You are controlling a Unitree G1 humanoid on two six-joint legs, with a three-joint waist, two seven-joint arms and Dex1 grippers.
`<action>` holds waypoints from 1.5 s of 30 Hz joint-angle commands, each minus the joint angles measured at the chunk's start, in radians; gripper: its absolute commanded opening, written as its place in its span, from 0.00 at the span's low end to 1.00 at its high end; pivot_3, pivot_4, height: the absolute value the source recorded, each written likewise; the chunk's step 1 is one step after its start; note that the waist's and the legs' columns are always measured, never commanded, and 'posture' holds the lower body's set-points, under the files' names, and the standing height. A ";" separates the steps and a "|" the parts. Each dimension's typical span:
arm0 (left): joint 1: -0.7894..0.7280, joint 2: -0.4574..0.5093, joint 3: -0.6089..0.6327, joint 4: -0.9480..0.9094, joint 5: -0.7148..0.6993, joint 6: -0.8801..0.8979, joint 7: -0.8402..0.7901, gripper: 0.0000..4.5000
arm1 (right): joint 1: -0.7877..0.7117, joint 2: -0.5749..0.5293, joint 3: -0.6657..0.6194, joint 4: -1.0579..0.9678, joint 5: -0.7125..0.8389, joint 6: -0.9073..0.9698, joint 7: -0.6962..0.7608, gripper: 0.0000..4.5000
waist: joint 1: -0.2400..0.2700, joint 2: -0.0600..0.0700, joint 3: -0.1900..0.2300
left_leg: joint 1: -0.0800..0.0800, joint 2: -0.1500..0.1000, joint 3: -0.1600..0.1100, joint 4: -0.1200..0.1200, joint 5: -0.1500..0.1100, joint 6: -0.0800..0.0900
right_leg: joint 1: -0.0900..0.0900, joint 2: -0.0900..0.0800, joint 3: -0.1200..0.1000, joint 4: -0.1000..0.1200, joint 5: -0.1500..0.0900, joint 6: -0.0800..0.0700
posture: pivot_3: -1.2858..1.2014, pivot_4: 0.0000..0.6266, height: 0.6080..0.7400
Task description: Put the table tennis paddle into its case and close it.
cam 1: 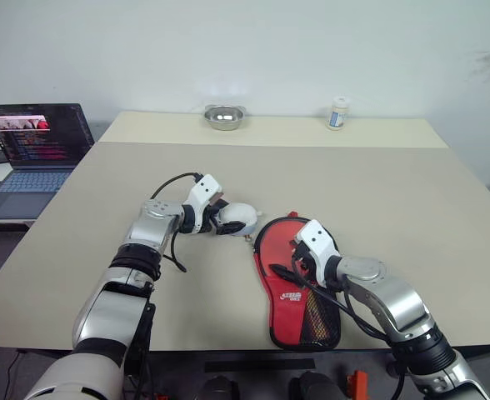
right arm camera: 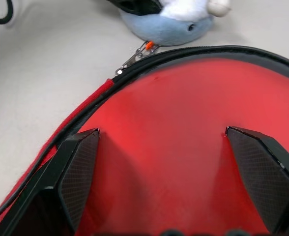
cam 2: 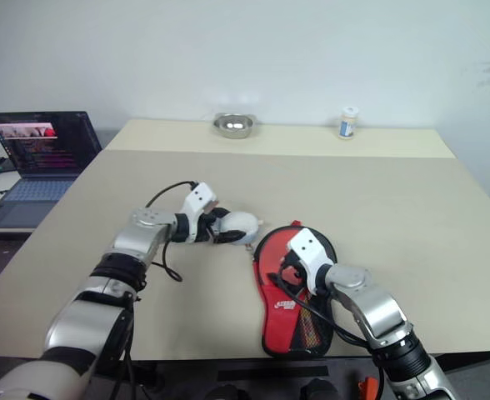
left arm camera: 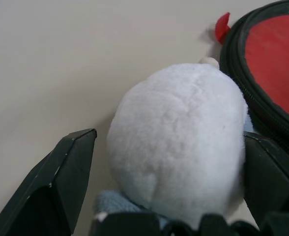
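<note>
From the head views, the case (cam 1: 299,283) is seen lying red side up on the tabletop (cam 1: 378,192), under the right pincer (cam 1: 297,257). In the left wrist view, the left pincer (left arm camera: 169,162) is spread around a plush toy (left arm camera: 179,142), perhaps touching it. In the right wrist view, spread fingers (right arm camera: 75,172) are held over the red fabric.

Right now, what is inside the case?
The case lies flat on the table, red side up. Its zipper rim looks closed at the round end, so the inside is covered; whether the paddle is in there cannot be seen.
</note>
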 commanded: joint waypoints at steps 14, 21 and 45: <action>-0.011 -0.002 0.010 0.016 0.007 0.052 -0.052 0.40 | -0.002 0.020 0.024 0.021 -0.028 0.042 0.009 1.00 | -0.001 -0.001 -0.002 | 0.002 0.000 0.000 0.000 0.000 0.000 | 0.001 0.000 0.001 0.001 0.000 0.000 | 0.52 0.24 1.00; -0.038 -0.035 0.043 0.027 -0.004 0.044 0.001 0.08 | 0.008 -0.001 0.042 0.025 -0.037 0.060 0.019 1.00 | 0.000 -0.002 -0.002 | 0.002 0.000 0.000 0.000 0.000 0.000 | 0.001 0.000 0.001 0.001 0.000 0.000 | 0.52 0.24 1.00; -0.504 -0.416 -0.179 0.496 0.460 -0.361 0.722 0.08 | 0.040 -0.063 0.160 0.064 -0.046 0.120 0.125 1.00 | 0.020 -0.005 -0.004 | 0.002 0.000 0.001 -0.001 0.000 0.000 | 0.001 0.000 0.000 -0.001 0.000 0.001 | 0.52 0.24 1.00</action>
